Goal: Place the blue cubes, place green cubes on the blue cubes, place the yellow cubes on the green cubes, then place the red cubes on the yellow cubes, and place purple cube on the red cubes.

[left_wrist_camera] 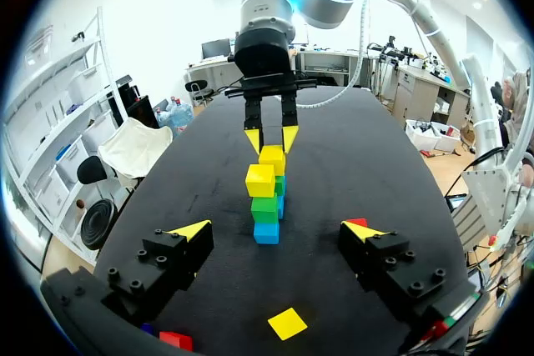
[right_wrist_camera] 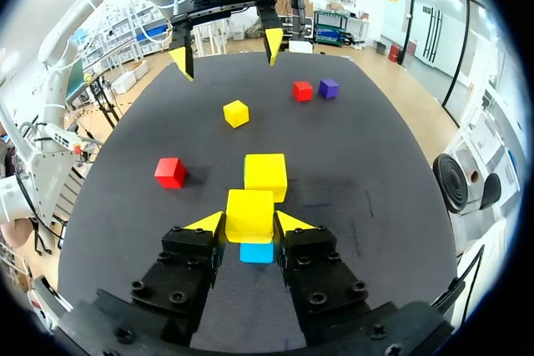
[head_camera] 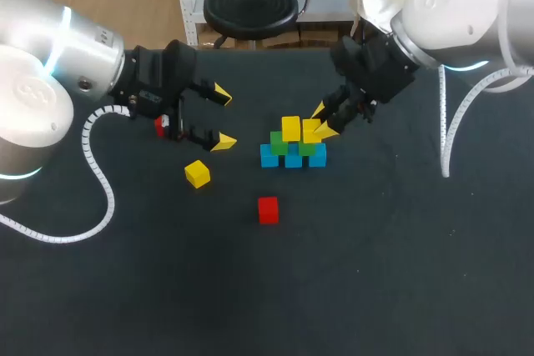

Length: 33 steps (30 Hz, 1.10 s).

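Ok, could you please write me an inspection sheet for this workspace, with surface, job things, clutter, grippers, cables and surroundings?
surface: black matte table.
job's things: three blue cubes in a row; two green cubes on them; placed yellow cube on top, beside the held yellow cube; loose yellow cube, loose red cube, second red cube beside small purple cube on the table.
clutter: nothing seen.
grippers: left gripper open, holding nothing; right gripper shut on the held yellow cube.
cables: left arm's white ribbed hose lies looped on the table; right arm's white ribbed hose hangs beside that arm; both apart from the cubes.
surroundings: nothing seen reaching over the table.
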Each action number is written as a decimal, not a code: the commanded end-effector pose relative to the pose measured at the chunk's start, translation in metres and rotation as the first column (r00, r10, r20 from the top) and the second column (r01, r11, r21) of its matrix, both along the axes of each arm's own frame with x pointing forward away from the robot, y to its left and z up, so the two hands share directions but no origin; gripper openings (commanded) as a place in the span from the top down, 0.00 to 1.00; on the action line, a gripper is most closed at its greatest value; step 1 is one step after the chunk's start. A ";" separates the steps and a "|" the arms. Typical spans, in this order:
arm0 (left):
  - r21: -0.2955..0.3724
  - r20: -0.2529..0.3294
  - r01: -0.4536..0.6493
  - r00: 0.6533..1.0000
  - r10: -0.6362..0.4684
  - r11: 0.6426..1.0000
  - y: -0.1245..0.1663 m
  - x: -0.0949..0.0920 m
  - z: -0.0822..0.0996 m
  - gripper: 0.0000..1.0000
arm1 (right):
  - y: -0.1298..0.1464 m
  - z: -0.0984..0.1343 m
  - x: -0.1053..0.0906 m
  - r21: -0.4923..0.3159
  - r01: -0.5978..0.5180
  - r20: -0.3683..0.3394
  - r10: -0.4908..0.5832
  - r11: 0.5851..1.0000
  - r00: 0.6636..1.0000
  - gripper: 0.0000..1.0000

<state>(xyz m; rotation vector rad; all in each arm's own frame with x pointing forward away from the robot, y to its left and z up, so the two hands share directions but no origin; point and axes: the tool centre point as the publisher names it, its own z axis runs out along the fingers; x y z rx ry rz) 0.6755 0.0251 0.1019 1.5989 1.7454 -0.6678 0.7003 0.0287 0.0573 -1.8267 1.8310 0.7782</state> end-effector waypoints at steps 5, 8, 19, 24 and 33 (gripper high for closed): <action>-0.007 0.005 0.001 1.000 -0.001 1.000 0.001 -0.001 -0.001 0.00 | 0.000 -0.002 0.002 0.001 0.003 -0.002 -0.003 1.000 1.000 0.97; -0.007 0.005 0.001 1.000 -0.001 1.000 0.001 -0.001 -0.001 0.00 | 0.000 -0.002 0.003 0.000 0.003 -0.003 -0.003 1.000 1.000 0.94; -0.007 0.005 0.001 1.000 -0.001 1.000 0.001 -0.001 -0.001 0.00 | 0.001 -0.002 0.004 0.004 0.009 -0.004 -0.009 1.000 1.000 0.56; -0.007 0.005 0.001 1.000 -0.001 1.000 0.001 -0.001 -0.001 0.00 | 0.002 -0.002 0.004 0.006 0.010 -0.008 -0.010 1.000 1.000 0.31; -0.007 0.005 0.001 1.000 -0.001 1.000 0.001 -0.001 -0.001 0.00 | -0.010 0.005 0.001 0.037 0.057 0.030 -0.058 0.998 0.998 0.00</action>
